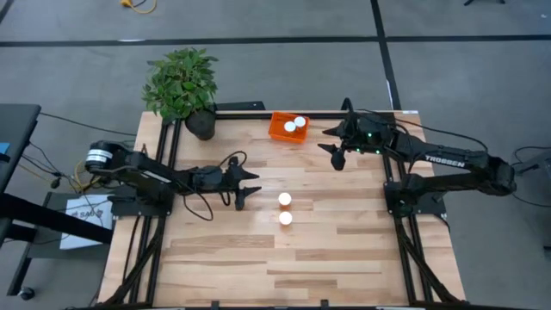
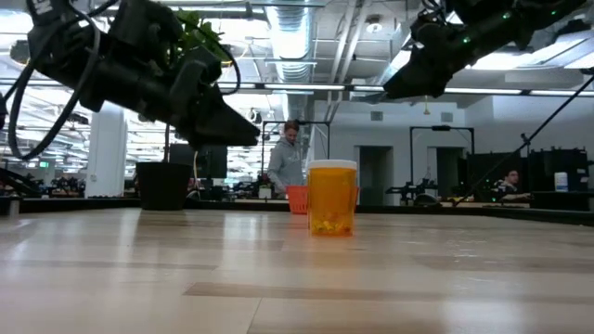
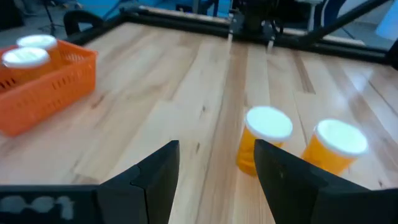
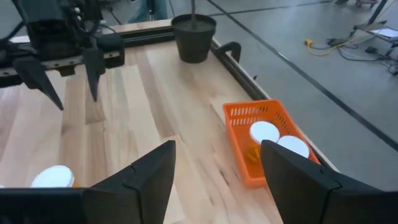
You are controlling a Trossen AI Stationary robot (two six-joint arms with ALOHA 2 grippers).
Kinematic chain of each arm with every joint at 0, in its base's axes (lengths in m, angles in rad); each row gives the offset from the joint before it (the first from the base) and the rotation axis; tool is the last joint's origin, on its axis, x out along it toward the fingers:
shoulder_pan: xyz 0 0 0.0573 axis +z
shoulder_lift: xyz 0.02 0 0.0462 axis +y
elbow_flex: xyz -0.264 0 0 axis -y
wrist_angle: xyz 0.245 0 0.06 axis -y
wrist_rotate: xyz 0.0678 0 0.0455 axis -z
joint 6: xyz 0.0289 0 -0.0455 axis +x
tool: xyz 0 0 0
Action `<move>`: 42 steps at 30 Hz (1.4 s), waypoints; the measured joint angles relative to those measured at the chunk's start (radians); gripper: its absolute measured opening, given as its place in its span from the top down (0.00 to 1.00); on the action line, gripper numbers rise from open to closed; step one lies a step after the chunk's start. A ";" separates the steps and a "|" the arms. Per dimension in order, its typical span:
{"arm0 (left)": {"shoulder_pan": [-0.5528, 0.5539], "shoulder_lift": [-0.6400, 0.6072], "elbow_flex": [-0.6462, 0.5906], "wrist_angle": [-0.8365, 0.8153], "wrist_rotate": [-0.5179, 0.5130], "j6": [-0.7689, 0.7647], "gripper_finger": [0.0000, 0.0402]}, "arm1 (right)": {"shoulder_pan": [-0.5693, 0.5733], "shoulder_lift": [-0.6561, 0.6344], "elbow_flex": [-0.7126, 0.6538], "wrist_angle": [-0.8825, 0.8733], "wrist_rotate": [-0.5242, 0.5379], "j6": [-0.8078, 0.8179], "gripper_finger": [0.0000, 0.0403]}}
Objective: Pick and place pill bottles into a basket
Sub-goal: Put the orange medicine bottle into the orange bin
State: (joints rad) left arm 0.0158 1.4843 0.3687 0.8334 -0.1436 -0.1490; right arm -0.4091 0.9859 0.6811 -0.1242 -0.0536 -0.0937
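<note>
Two orange pill bottles with white caps [image 1: 284, 200] [image 1: 286, 219] stand upright on the table's middle; they also show in the left wrist view [image 3: 264, 146] [image 3: 336, 149]. Two more bottles [image 1: 295, 125] stand in the orange basket [image 1: 280, 131] at the far edge, also in the right wrist view [image 4: 264, 134]. My left gripper [image 1: 250, 188] [image 3: 214, 180] is open and empty, left of the two standing bottles. My right gripper [image 1: 334, 146] [image 4: 217, 180] is open and empty, above the table right of the basket.
A potted plant [image 1: 182, 86] in a black pot [image 1: 201, 126] stands at the far left corner, left of the basket. Black frame rails [image 1: 258, 112] run along the table's sides. People show in the room behind [image 2: 288, 158].
</note>
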 joint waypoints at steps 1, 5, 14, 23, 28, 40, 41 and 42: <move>0.000 0.011 0.000 0.007 0.000 0.000 0.50 | 0.003 0.000 0.000 0.000 0.000 0.000 0.43; 0.000 0.061 0.000 0.036 0.002 -0.003 0.46 | 0.011 0.000 0.000 -0.003 0.000 0.006 0.43; 0.000 0.220 0.004 0.147 0.057 0.051 0.42 | 0.024 0.000 0.000 -0.005 0.000 0.008 0.43; 0.000 0.382 0.085 0.162 0.166 0.176 0.42 | 0.023 0.000 0.000 -0.041 0.001 0.007 0.43; 0.017 0.457 0.132 0.162 0.179 0.186 0.42 | 0.023 0.000 0.000 -0.045 0.001 0.008 0.43; 0.071 0.531 0.204 0.167 0.308 0.180 0.42 | 0.023 0.000 0.000 -0.078 0.000 0.016 0.43; 0.074 0.531 0.207 0.164 0.316 0.184 0.42 | 0.023 0.000 0.000 -0.085 0.000 0.016 0.43; 0.076 0.532 0.210 0.162 0.323 0.185 0.42 | 0.023 0.000 0.000 -0.089 0.001 0.016 0.43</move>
State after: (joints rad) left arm 0.0914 2.0159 0.5787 0.9951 0.1794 0.0365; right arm -0.3862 0.9859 0.6815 -0.2137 -0.0531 -0.0776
